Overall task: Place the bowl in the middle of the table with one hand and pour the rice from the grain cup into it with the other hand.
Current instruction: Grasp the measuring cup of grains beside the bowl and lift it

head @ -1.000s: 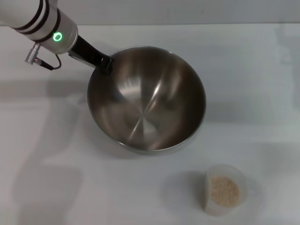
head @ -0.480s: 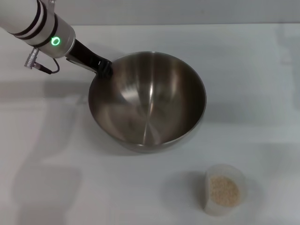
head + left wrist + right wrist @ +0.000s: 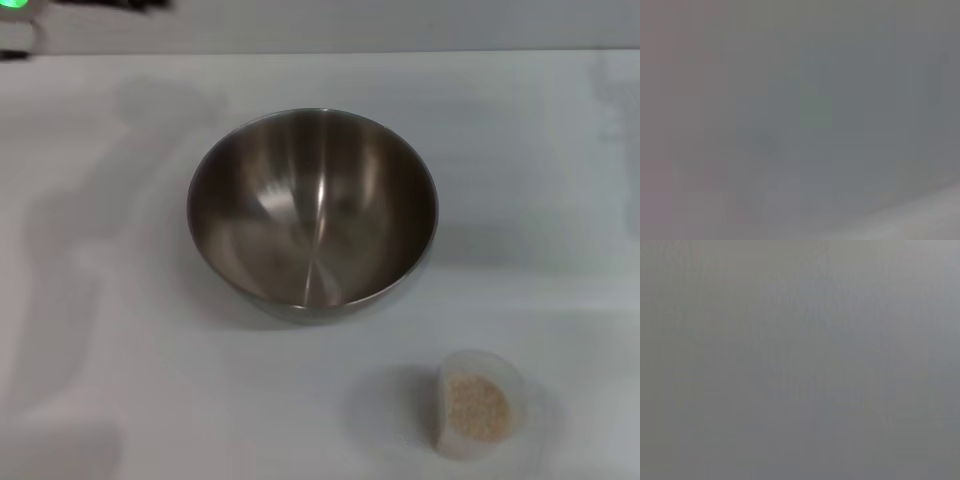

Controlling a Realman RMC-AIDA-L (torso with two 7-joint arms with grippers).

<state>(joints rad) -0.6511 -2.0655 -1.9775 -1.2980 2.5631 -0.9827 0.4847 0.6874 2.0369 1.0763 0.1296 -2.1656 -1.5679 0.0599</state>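
Looking across the head view from left to right: up in the far upper left corner there's only a sliver of the left arm [image 3: 20, 8], a green light and a dark smear. The left tool itself isn't in view, so I can't tell whether its fingers are apart or together. Nothing is touching the bowl.

The bowl [image 3: 312, 215] sits upright on the white bench [image 3: 120, 400], around the centre of the frame and a touch toward the top. That looks like the "middle of the table" spot the task wants, so my guess is the placing half is done. It's completely empty inside, just shiny brushed steel.

Down at the lower right is the grain cup [image 3: 480, 402], standing upright and well apart from the bowl. The rice [image 3: 476, 404] is in it as a loose pale heap, none spilled that I can see. It's probably parked on that side so the right arm can reach it easily.

The right tool isn't visible anywhere, and both wrist views are plain grey with nothing to read. So the pour hasn't started, and next up would be grabbing that cup.
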